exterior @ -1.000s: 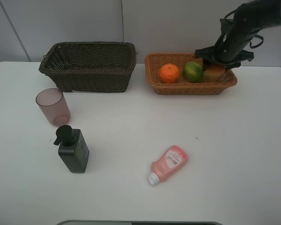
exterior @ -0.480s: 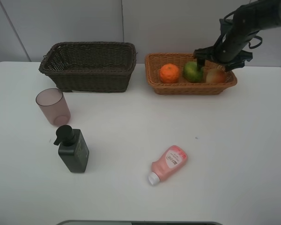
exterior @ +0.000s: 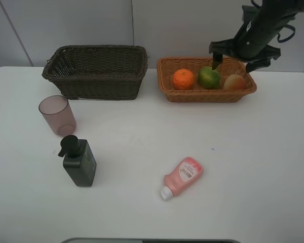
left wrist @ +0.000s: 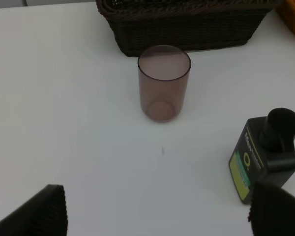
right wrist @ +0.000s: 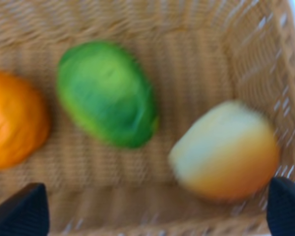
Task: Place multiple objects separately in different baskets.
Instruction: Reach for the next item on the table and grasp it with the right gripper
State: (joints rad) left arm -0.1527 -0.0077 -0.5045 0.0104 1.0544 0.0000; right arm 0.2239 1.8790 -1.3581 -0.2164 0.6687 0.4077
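Exterior high: right jaws wide, empty, over tan basket (exterior: 207, 95) — 3 fruits (exterior: 209, 77) inside; left jaws wide, empty.

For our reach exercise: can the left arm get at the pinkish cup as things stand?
Probably yes. The cup stands upright ahead of the open left end effector, nothing between them; the black bottle sits off to one side.

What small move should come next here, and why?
Probably lift the right end effector clear of the tan basket: its jaws stand open above the peach, which rests inside, while the cup, pump bottle and tube sit on the table.
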